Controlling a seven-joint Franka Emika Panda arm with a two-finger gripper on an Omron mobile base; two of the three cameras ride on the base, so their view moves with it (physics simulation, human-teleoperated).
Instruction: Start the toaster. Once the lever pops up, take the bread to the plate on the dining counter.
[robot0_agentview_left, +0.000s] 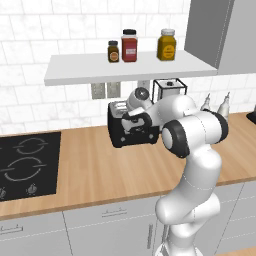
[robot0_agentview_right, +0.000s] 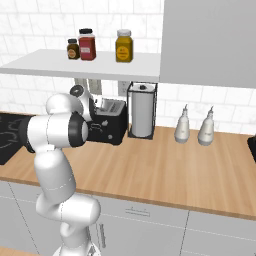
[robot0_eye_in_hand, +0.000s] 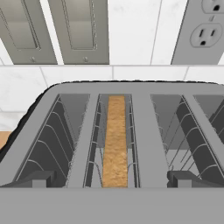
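Note:
The black toaster (robot0_agentview_left: 116, 132) (robot0_agentview_right: 115, 127) stands on the wood wall counter against the tiled wall. Looking down from the hand, its silvery top (robot0_eye_in_hand: 144, 131) has several wire-lined slots. The bread (robot0_eye_in_hand: 115, 140), a thin golden-brown slice, stands on edge in the second slot from the left, sunk below the rim. My gripper (robot0_eye_in_hand: 114, 180) (robot0_agentview_left: 134, 128) hovers just over the toaster's front edge, open, its dark fingertips (robot0_eye_in_hand: 41, 178) wide apart with nothing between them. The plate and the dining counter are out of view.
A wire paper-towel holder (robot0_agentview_right: 141, 116) stands right of the toaster, with two pale bottles (robot0_agentview_right: 182, 125) further right. A black hob (robot0_agentview_left: 25, 165) lies to the left. A shelf with three jars (robot0_agentview_left: 129, 46) hangs low overhead. Wall outlets (robot0_eye_in_hand: 203, 30) are behind.

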